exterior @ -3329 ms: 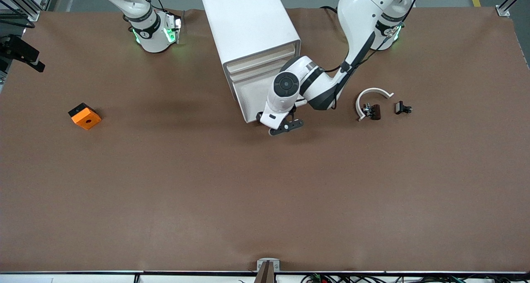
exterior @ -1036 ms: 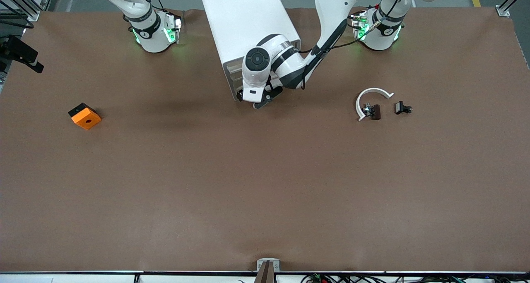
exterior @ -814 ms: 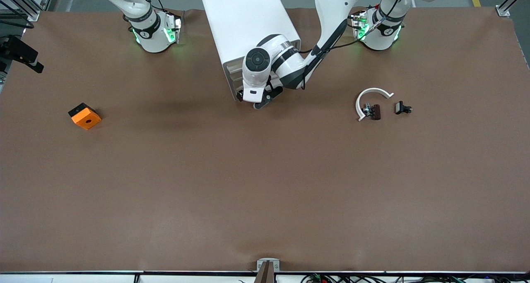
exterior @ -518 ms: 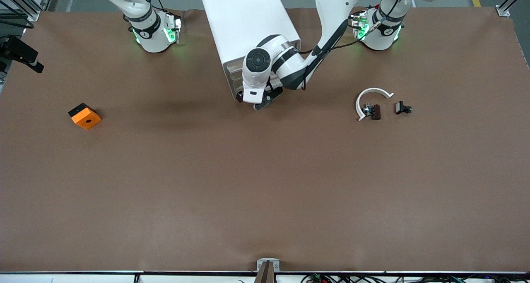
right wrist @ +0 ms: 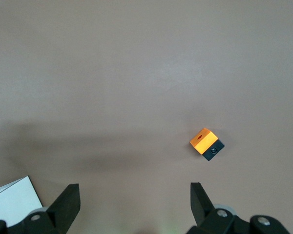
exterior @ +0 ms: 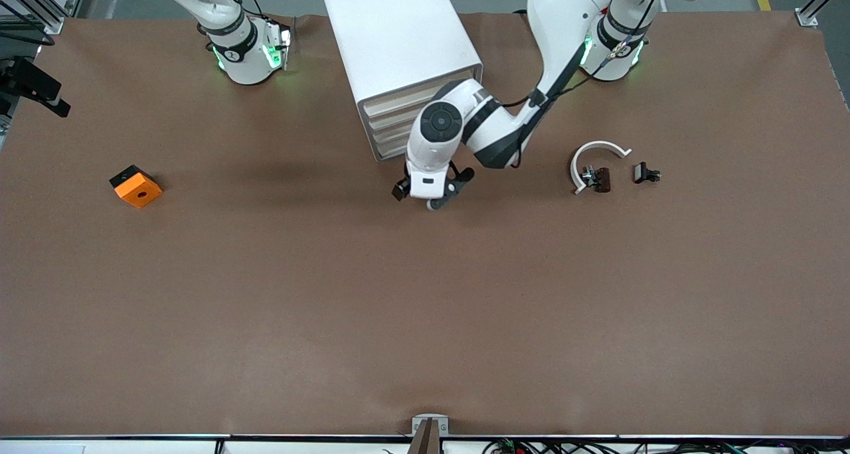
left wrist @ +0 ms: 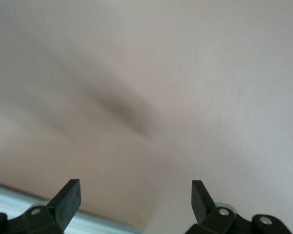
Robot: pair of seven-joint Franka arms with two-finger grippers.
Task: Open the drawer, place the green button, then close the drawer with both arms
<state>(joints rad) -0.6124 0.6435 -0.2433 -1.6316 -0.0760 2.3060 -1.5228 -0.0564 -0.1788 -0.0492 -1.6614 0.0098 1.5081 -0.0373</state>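
while the left arm is reaching out from its base toward the middle of the table, the left gripper (exterior: pixel 430 190) is hanging just in front of the cabinet (exterior: pixel 398 49), low over the bare brown table (exterior: pixel 425 308) and nearer to the front camera than the drawer fronts. its fingers (left wrist: pixel 68 197) are standing spread wide with nothing between them, and the left wrist view is showing only a whitish strip at the lower left and a pale blurred surface past the tips, which i cannot tell apart as cabinet or table.

the drawer (exterior: pixel 388 150) is sitting flush in the stack of four white fronts, and all four are lying level with one another. the button is not showing in any view, so i cannot tell where it is.

the right arm is waiting at its base, raised up partly out of the front view. the right gripper (right wrist: pixel 134 204) is hanging high over the right arm's end of the table, its fingers (right wrist: pixel 66 202) parted and holding nothing, with the orange block (right wrist: pixel 206 143) lying on the table well below it. the same block (exterior: pixel 135 186) is resting alone near the right arm's end.

toward the left arm's end, a white curved band (exterior: pixel 594 155) is lying touching a dark brown clip (exterior: pixel 597 178), and a small black clip (exterior: pixel 645 172) is sitting just beside them, apart from both.
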